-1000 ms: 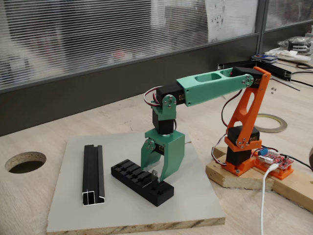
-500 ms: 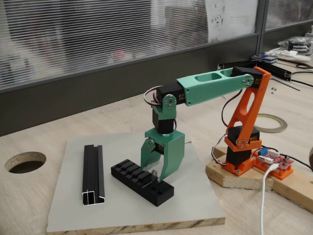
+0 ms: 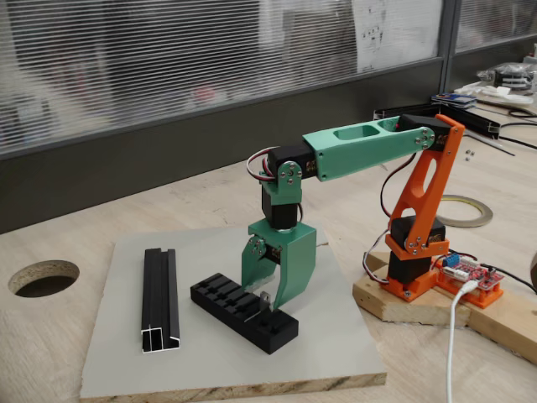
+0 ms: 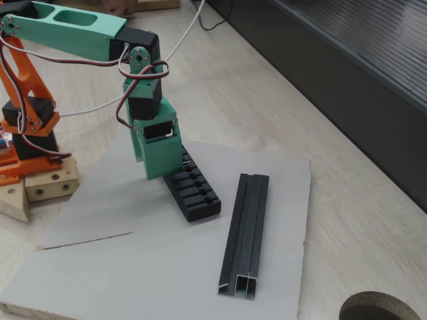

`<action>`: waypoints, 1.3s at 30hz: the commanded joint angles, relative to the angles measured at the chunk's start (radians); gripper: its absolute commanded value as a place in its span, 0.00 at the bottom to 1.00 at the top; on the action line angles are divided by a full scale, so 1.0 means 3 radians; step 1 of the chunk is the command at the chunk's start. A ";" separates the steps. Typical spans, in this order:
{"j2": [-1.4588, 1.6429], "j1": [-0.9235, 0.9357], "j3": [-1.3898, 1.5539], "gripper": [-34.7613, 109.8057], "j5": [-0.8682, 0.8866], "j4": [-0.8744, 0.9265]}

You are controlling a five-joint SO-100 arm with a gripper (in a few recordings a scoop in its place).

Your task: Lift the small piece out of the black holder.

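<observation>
you're looking at a pale wood counter (image 3: 75, 327) with a round hole (image 3: 44, 278) cut near its left edge. behind it a dark low wall panel (image 3: 126, 159) runs under a see-through panel with horizontal ribs (image 3: 126, 59). soft, even daylight falls across everything. clutter sits far right.

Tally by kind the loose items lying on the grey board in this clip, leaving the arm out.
Black slotted holder: 1
Black channel rail: 1
Small grey metal piece, standing in the holder between the gripper fingers: 1
Total: 3
</observation>
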 commanded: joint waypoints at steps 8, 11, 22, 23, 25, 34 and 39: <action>-0.0153 -0.0051 0.0015 0.53 0.0072 0.0020; -0.0153 -0.0051 0.0015 0.50 0.0072 0.0020; -0.0102 -0.0051 0.0010 0.39 0.0077 0.0020; -0.0102 -0.0051 0.0010 0.39 0.0077 0.0020; -0.0097 -0.0051 0.0015 0.39 0.0077 0.0020; -0.0097 -0.0051 0.0010 0.39 0.0082 0.0020; -0.0092 -0.0046 0.0010 0.39 0.0082 0.0020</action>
